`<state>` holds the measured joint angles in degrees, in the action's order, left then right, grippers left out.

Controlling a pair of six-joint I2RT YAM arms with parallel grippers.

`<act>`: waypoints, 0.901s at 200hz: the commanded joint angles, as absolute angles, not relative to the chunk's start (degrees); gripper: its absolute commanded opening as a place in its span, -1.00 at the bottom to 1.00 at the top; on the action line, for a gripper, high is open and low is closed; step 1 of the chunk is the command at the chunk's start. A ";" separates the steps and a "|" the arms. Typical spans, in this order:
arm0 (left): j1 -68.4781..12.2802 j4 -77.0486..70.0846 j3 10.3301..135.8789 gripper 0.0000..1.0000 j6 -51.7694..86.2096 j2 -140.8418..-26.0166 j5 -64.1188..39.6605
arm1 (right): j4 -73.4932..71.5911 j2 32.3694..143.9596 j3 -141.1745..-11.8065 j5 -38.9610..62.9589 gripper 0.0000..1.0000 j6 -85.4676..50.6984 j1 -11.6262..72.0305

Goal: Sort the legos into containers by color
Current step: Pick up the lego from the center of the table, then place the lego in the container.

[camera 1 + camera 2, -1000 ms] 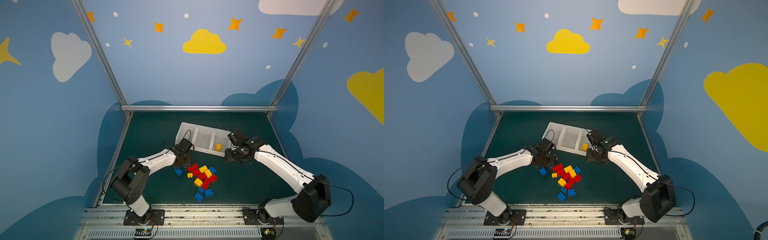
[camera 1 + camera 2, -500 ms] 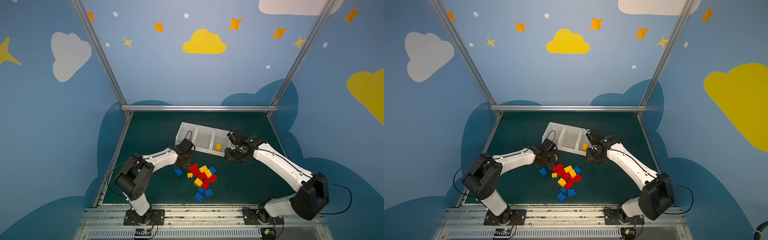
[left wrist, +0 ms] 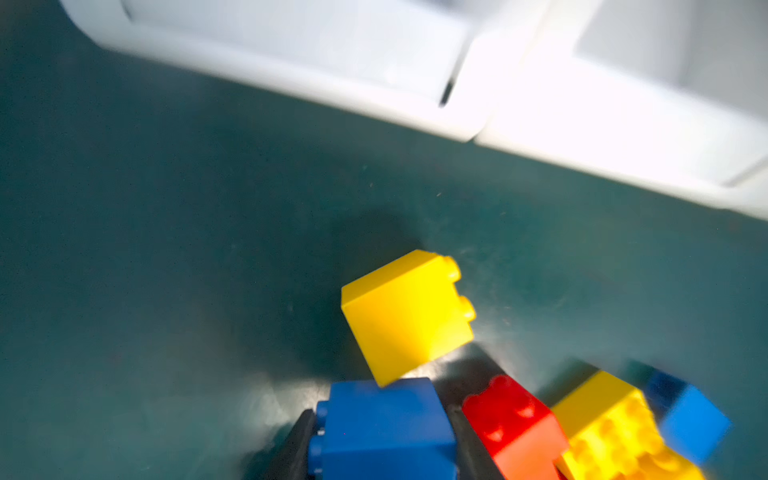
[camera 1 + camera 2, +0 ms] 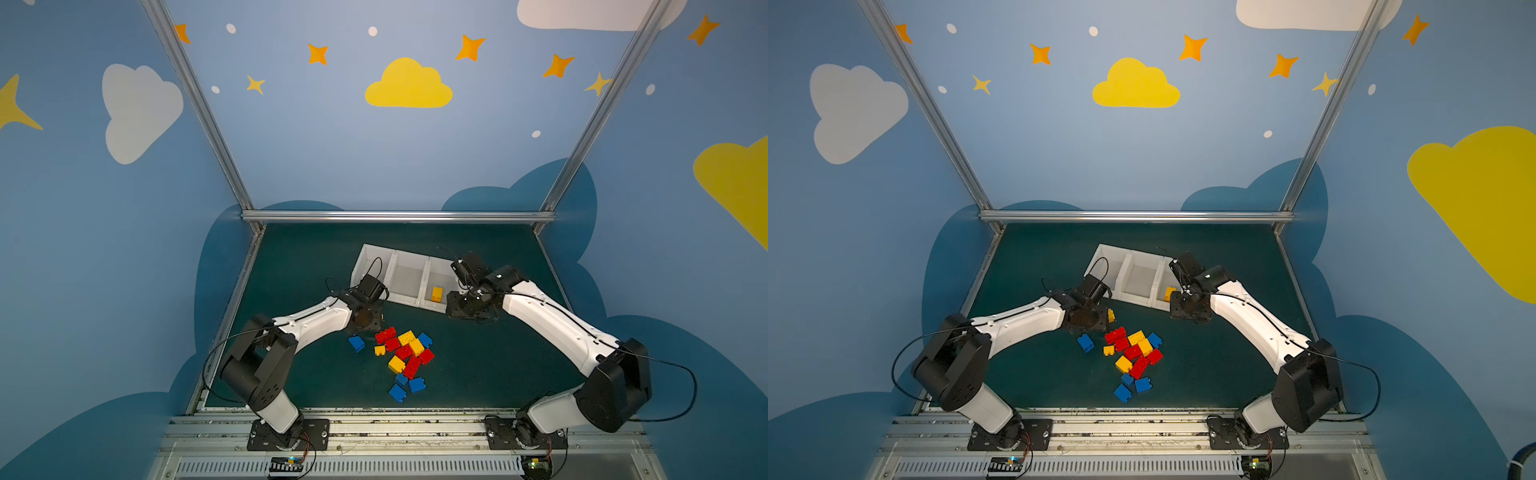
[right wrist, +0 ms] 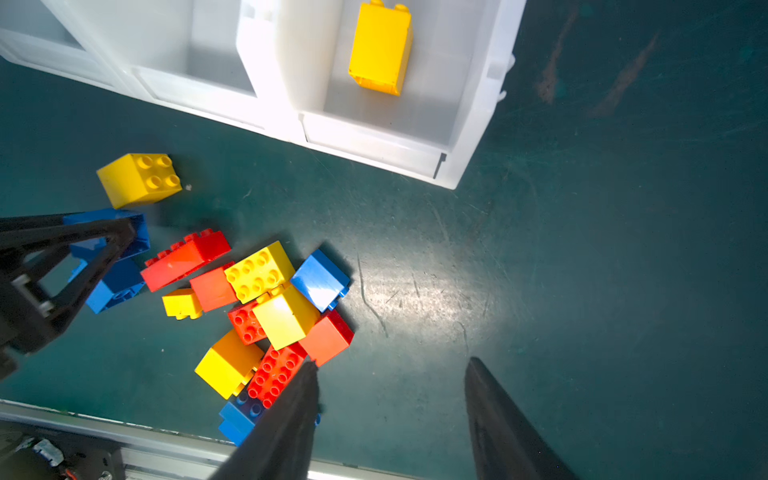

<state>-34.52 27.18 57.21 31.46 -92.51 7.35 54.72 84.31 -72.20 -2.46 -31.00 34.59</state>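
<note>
Farthest from the white three-compartment container (image 4: 415, 253), on the side toward the arm bases, three blue bricks (image 4: 397, 392) lie close together on the green mat (image 4: 478, 365). Just beyond them, a step closer to the container, sits the main pile (image 4: 405, 357) of red, yellow and blue bricks, jumbled and touching one another. A lone blue brick (image 4: 356, 343) lies apart from the pile, about as far from the container as the pile itself.

Nearer the container, the left gripper (image 3: 384, 440) hangs low over the mat, its dark jaws pressed against the two sides of a blue brick (image 3: 386, 411); whether that brick is off the mat cannot be told. A single yellow brick (image 3: 407, 316) lies loose between this gripper and the container's front wall, touching neither wall nor pile.

The right gripper (image 5: 390, 363) hovers just before the container's end compartment on the right arm's side, its jaws standing apart with only bare mat between them.

Inside that end compartment rests one yellow brick (image 5: 380, 48), lying on its side. The middle compartment shows only its white floor; the left arm's wrist partly hides the compartment at the other end in both top views.
</note>
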 commanded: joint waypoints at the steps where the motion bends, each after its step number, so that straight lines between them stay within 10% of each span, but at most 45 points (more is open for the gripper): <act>1: -34.54 28.49 61.61 -0.14 28.36 -90.34 8.00 | 55.98 85.31 -74.38 -2.38 0.15 -30.20 34.08; 180: -34.41 30.54 99.65 0.04 21.85 -119.31 -0.71 | 57.04 81.26 -71.63 -3.17 0.14 -30.86 32.59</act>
<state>-34.52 28.69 98.59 22.11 -119.68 -0.27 55.59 82.63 -72.14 -2.55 -30.24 32.84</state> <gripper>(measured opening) 0.495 0.571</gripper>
